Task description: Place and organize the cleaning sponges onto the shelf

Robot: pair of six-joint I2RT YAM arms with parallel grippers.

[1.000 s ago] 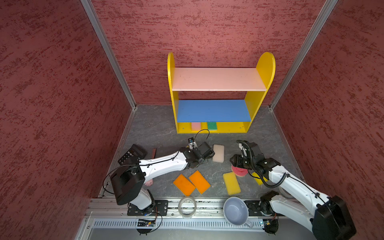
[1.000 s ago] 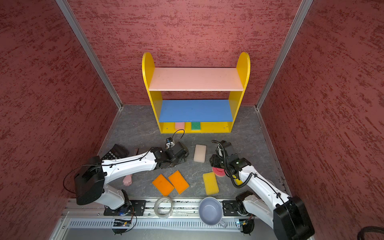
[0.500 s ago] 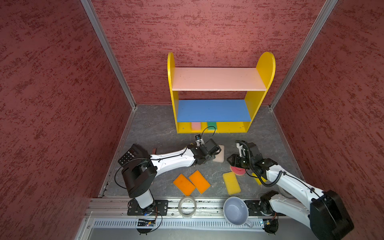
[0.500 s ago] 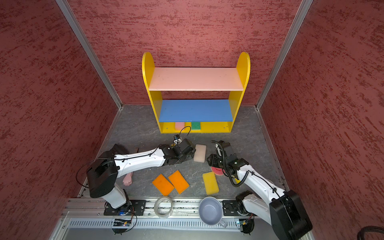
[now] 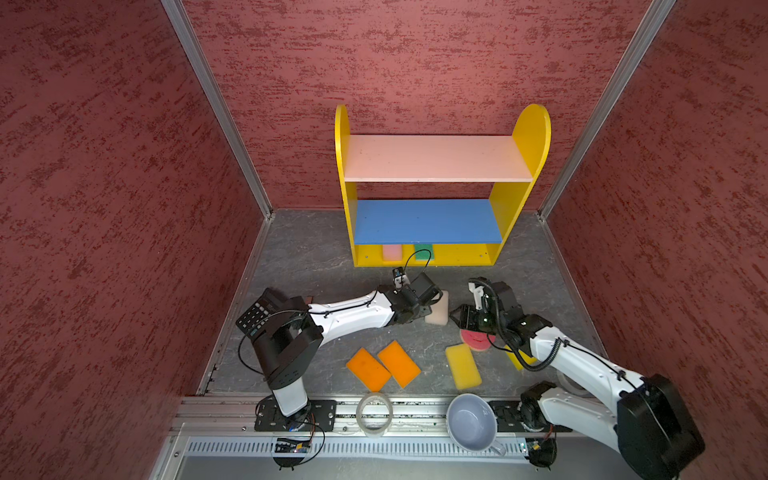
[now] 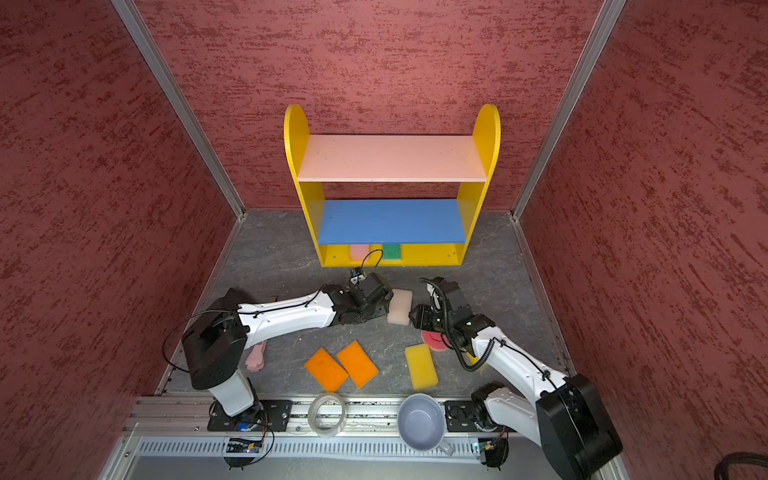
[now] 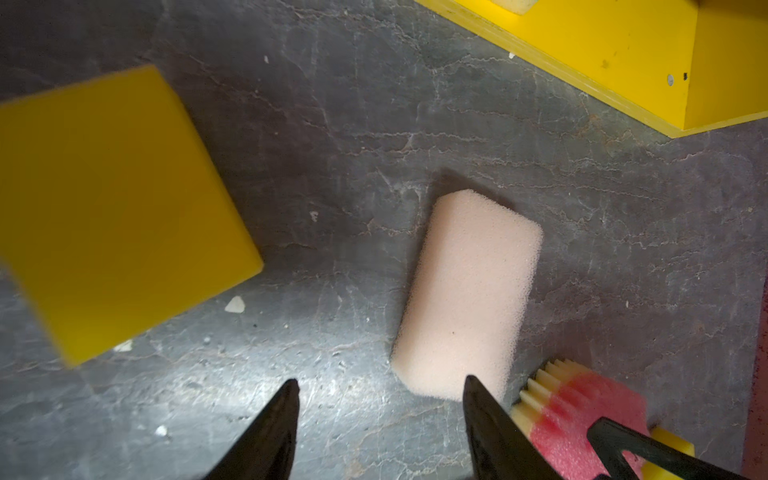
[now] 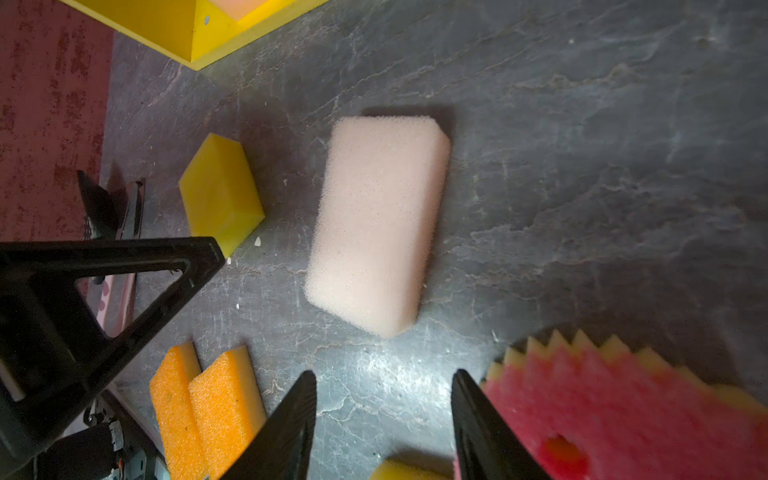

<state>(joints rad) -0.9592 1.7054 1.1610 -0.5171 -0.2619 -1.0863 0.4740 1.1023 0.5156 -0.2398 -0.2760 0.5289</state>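
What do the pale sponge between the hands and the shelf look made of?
The pale sponge: soft open-cell foam, matte; fine pores and fuzzy edges show. The shelf: rigid flat boards, smooth with slight sheen, screw heads in the base; probably painted wood or plastic, cannot tell which.

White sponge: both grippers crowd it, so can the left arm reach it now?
Probably yes: the left gripper is open right beside the white sponge, nothing between them or on it.
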